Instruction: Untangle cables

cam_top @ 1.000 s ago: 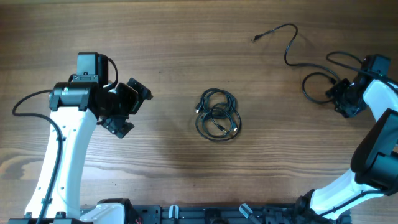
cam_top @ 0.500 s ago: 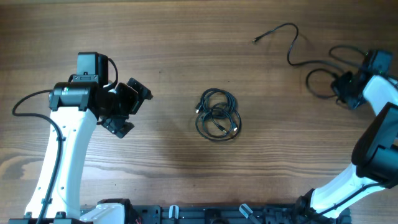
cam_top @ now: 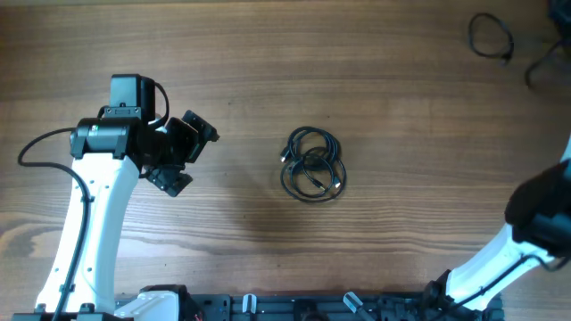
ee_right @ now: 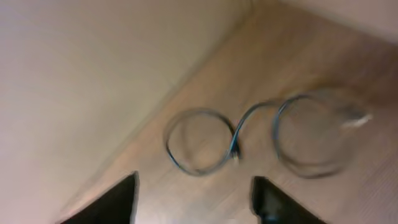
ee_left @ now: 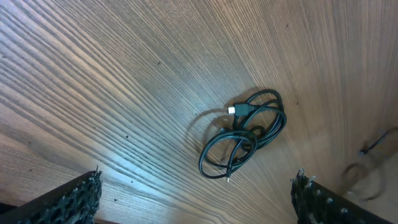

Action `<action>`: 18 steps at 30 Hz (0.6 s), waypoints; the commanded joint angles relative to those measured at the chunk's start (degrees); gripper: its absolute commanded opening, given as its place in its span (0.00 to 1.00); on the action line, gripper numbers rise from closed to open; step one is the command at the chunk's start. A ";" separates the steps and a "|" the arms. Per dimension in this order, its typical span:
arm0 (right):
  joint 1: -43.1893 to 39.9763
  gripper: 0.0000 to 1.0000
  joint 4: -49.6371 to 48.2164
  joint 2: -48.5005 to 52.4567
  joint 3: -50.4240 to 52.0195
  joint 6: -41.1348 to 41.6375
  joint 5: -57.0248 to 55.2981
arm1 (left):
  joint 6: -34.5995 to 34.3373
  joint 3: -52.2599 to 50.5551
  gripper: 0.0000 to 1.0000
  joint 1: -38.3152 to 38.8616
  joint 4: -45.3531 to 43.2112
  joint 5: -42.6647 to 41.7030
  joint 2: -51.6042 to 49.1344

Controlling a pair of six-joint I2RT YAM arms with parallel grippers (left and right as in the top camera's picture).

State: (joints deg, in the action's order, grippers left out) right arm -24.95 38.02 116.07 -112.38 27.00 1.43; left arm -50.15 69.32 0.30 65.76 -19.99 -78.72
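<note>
Overhead: loose cable (cam_top: 491, 36) has shifted to the view's top-right corner; coiled tangle (cam_top: 312, 164) unmoved.
Tangle lies well ahead of the released left claw (cam_top: 192, 156). The right wrist shows the right claw (ee_right: 196, 199): blurred, spread, empty, loose cable's loops just ahead.

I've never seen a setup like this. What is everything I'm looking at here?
tangle of cables: one looped bundle, black, middle of the table
loose cable: one, black, curled in loops, far right corner by the table edge; blurred in the right wrist view
table: one, brown wood grain
left arm: one, white and black, left side
left gripper: one, black, open and empty, facing the tangle
right arm: one, white and black, right edge
right gripper: one, dark, fingers apart and empty, near the loose cable
</note>
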 commanded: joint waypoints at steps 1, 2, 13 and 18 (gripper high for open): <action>0.33 0.75 3.34 6.45 -0.07 -1.81 1.16 | 0.44 0.02 1.00 -0.04 -0.15 0.57 -0.11; 0.33 0.78 4.00 7.06 -0.07 -2.80 1.20 | 0.44 0.02 1.00 -0.04 -0.15 0.57 -0.11; 0.33 0.89 -3.96 7.37 2.36 -13.27 -1.44 | 0.44 0.02 1.00 -0.04 -0.52 0.57 -0.11; 0.11 0.92 -7.26 9.92 2.38 -34.21 -1.84 | 0.42 0.02 1.00 -0.04 -0.61 1.64 -0.11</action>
State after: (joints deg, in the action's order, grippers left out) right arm -24.91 31.29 124.18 -110.54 3.68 0.97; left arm -50.15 69.34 0.30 65.32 -19.77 -78.72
